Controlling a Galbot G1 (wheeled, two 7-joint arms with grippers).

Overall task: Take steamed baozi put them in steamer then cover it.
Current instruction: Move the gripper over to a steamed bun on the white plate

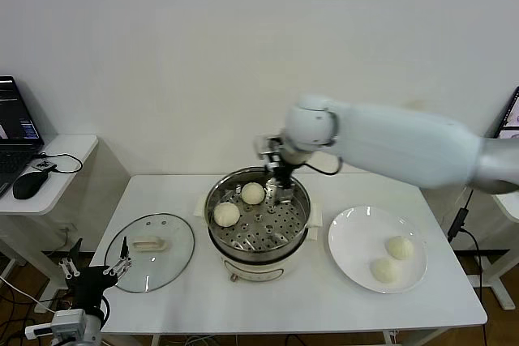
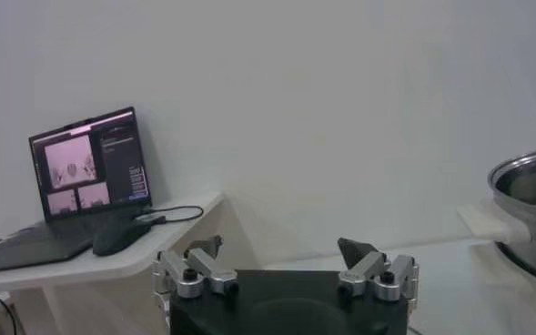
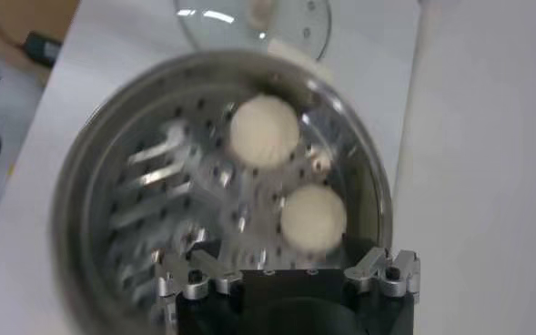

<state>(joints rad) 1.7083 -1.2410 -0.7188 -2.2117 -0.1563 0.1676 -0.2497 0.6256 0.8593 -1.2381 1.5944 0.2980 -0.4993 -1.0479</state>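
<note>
No writing can be read on anything. At frame centre the steamer [image 1: 258, 224] holds two steamed baozi [image 1: 226, 213] on its perforated tray; two more lie on the white plate [image 1: 350, 241] at lower right. The right gripper [image 1: 278, 181] hangs spread and empty over the tray. The cover [image 1: 154, 262] rests on the table [image 1: 324, 301], lower left. The left gripper [image 1: 96, 269], spread, idles beside it.

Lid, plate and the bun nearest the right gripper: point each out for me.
lid [image 1: 154, 258], head view, on its glass
plate [image 1: 357, 237], head view, bare part by its rim
bun [image 1: 253, 193], head view, its top
right gripper [image 1: 278, 187], head view, between fingertips
</note>
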